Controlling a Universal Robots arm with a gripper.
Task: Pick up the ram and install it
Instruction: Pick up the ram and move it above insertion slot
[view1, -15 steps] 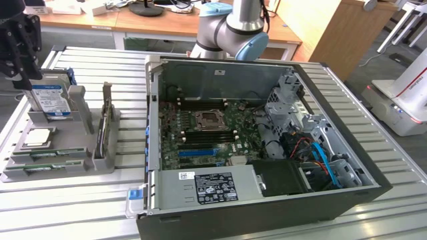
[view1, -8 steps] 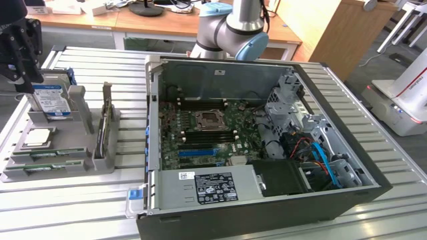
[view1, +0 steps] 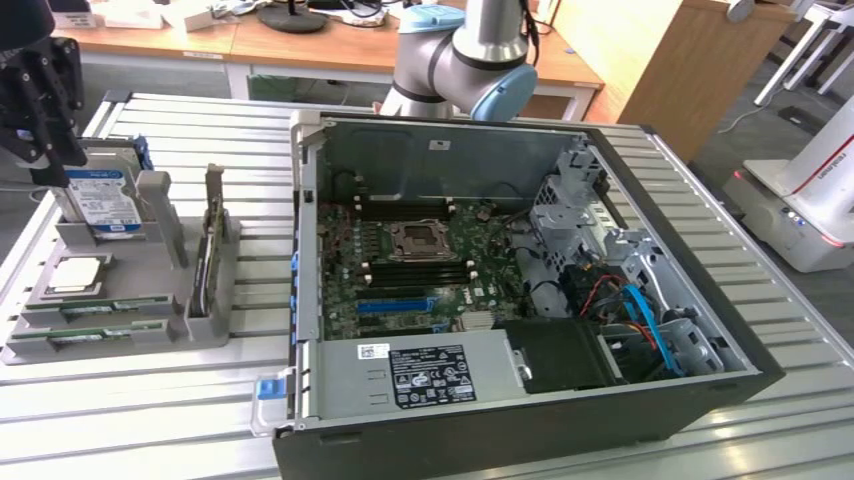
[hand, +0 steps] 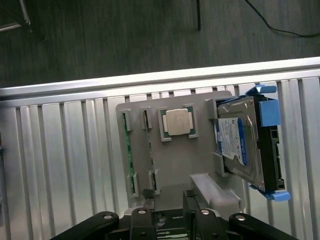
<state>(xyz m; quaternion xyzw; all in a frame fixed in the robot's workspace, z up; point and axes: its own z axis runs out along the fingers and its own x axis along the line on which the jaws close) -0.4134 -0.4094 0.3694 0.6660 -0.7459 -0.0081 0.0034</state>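
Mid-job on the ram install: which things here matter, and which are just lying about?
Job: ram in the gray holder; motherboard in the open case; gripper, open, empty.
Lying about: hard drive; CPU chip; power supply.

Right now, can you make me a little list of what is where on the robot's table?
end effector: open, nothing in it, over the gray holder
ram: green stick on edge in a holder slot
CPU chip: lying flat in the holder, near the ram
hard drive: standing in the holder, blue-white label
computer case: side open, motherboard showing
table: slatted metal
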